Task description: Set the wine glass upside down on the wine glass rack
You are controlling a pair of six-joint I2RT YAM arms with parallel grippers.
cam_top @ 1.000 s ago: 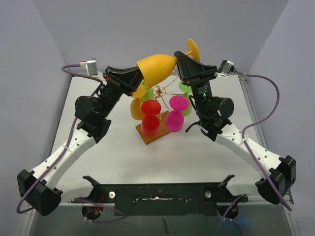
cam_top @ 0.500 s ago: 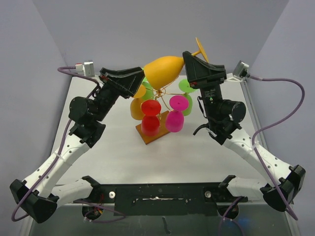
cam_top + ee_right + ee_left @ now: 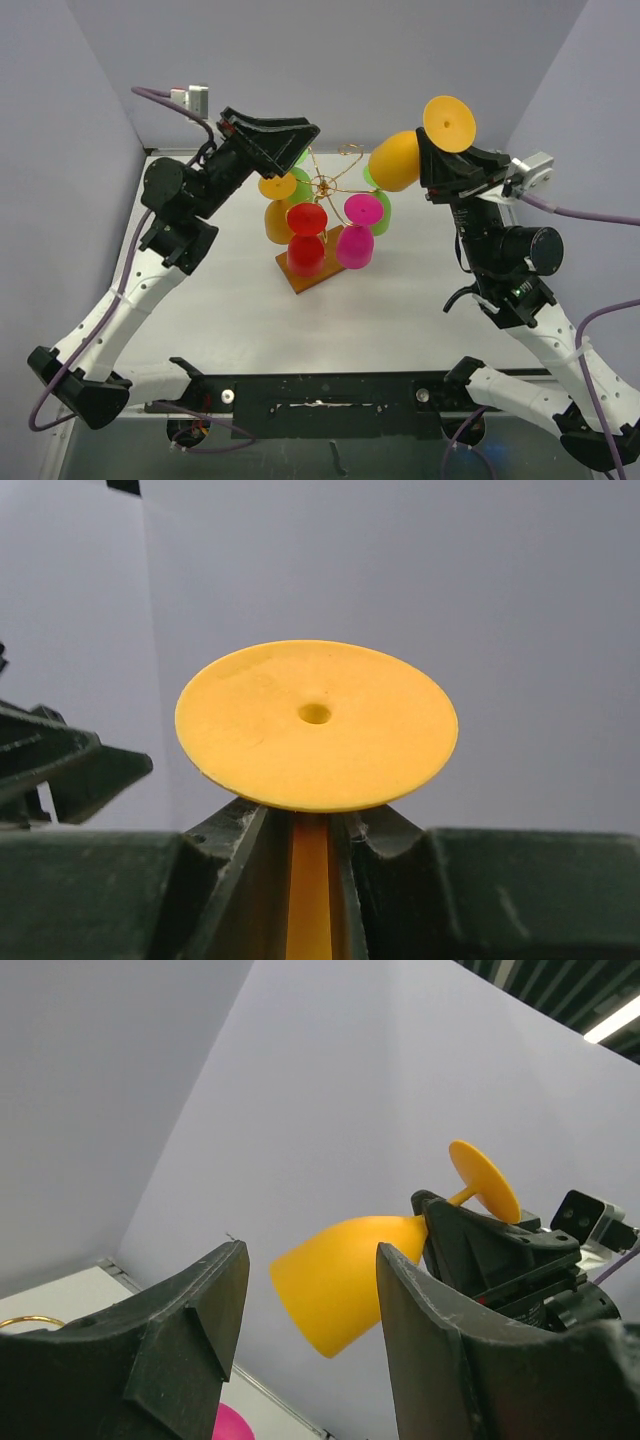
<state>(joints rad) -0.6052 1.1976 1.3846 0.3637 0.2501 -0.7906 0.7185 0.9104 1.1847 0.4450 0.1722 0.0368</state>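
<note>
The wine glass [image 3: 397,160] is smooth, opaque orange-yellow plastic. It has an egg-shaped bowl, a thin stem and a flat round foot [image 3: 315,725] with a small hole at its centre. The right jaws are closed on the stem just under the foot, their dark matte fingers [image 3: 225,855] set against it on either side. From those jaws the bowl juts out toward the left arm [image 3: 180,215], slanted with its open mouth lowermost. The foot sits on the jaws' far side, tipped up toward the overhead camera. The glass hangs in the air beside the upper right of the wine glass rack [image 3: 323,186], not hooked on it. From overhead the bowl's rim looks close to a green glass [image 3: 380,215], though I cannot tell whether they touch.

The rack is thin gold wire, with curled arms spreading from a central hub. It stands on a flat brown wooden base [image 3: 312,276] on the pale worktop [image 3: 400,320], below and between the two sets of jaws. A red glass [image 3: 306,240], a magenta glass [image 3: 357,232] and an orange glass [image 3: 277,210] hang on it, feet uppermost.

The left jaws stand partly open and hold nothing; through their gap the held glass shows across the way. The left arm is raised with its elbow bent, the wrist reaching over the rack's left side. The right arm [image 3: 510,255] rises steeply from its base, wrist tilted upward.
</note>
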